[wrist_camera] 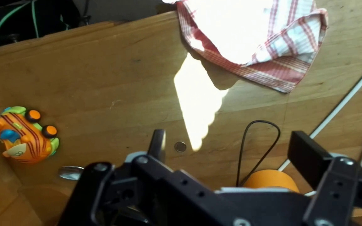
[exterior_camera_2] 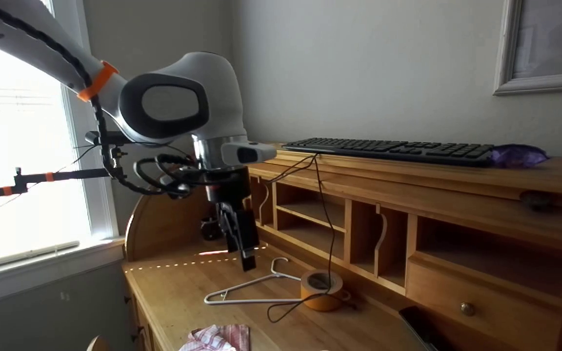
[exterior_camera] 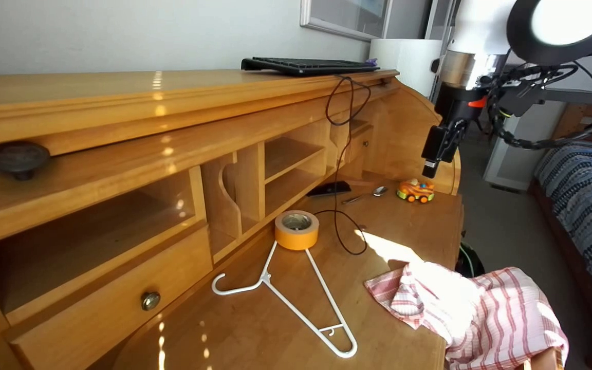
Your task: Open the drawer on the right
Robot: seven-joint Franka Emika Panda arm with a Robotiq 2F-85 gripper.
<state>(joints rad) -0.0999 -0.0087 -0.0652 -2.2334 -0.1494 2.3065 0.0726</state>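
We see the gripper (wrist_camera: pixel 228 139), spread wide, over the desktop (wrist_camera: pixel 115 91). At R in an exterior view, the drawer (exterior_camera_2: pixel 488 304), prob. closed (our angle is poor), sits below a cubby (exterior_camera_2: pixel 491 256), near a flat dark obj. (exterior_camera_2: pixel 422 326) on the desktop.

Pale gray wall (exterior_camera: pixel 121 36) behind a honey-brown wooden hutch (exterior_camera: pixel 95 92), seen in both exterior views, with a white-framed picture (exterior_camera: pixel 347 18) cropped by the upper edge. Open pigeonholes (exterior_camera: pixel 296 154) in the hutch stand above the wooden bench (exterior_camera: pixel 404 221). In an exterior view, a glaring window (exterior_camera_2: pixel 27 146) with a light sill (exterior_camera_2: pixel 66 263) lies beside the bench. Gray floor (exterior_camera: pixel 501 216) separates the bench from a bed (exterior_camera: pixel 573 185) covered in a blue and white pattern. Strong light forms a white patch (exterior_camera: pixel 391 250) on the bench, scalloped along one side in the wrist view; smaller spots of light (exterior_camera: pixel 167 150) run down the hutch front.
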